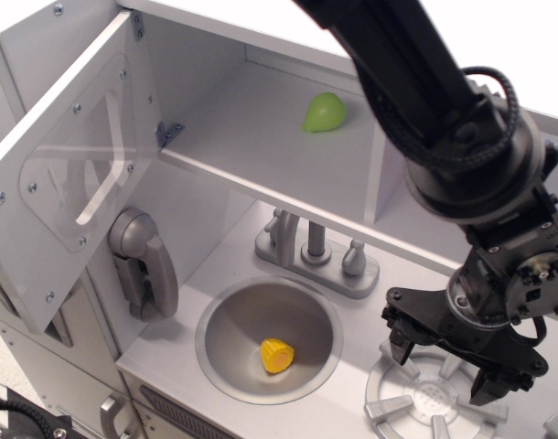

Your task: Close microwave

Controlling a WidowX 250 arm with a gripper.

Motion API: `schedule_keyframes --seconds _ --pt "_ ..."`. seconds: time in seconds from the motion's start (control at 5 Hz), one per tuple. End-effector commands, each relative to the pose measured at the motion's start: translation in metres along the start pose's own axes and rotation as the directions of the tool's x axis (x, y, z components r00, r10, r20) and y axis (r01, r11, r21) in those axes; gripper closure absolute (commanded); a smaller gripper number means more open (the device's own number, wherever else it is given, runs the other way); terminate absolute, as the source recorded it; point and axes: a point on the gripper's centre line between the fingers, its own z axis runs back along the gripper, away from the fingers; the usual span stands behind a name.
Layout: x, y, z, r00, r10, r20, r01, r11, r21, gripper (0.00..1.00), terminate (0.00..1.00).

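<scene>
- Looking down on a toy kitchen, we see the microwave as a white box compartment along the top, its front standing open.
- We see its door swung wide to the left, hinged at the compartment's left edge, with the clear plastic window facing us and a long pale handle showing through it.
- We find a green pear-shaped toy lying on the compartment floor toward the back right, apart from the door.
- We see the end effector at the lower right, hanging over the grey burner and well apart from the door; its black fingers are spread, with nothing between them.
- We follow the black arm down from the top edge, crossing in front of the compartment's right part.
- We note a round grey sink below the compartment, with a yellow toy lying in its bowl.
- We see a grey faucet just behind the sink, and a grey telephone mounted on the left wall beneath the open door.
- We cannot tell whether the end effector touches the burner or hangs just above it.
</scene>
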Motion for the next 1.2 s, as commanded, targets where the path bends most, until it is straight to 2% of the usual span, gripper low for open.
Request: schedule_keyframes --seconds 0.0,0.2,0.4,0.8,1.0 --pt "0.000 0.000 0.000 1.000 0.000 0.000 0.000 1.000 0.000 0.00 0.00" --pt "0.002 0.008 0.021 0.995 0.100 0.028 -0.099 0.994 -0.041 0.00 0.00" --pt "0.009 0.021 0.055 0.992 0.123 -0.037 -0.125 0.990 -0.068 0.00 0.00" --pt "0.019 0.066 0.140 0.976 0.219 0.022 -0.214 0.968 -0.134 0.00 0.00" --pt "0.010 0.090 0.174 0.976 0.211 0.049 -0.200 0.966 -0.162 0.00 0.00"
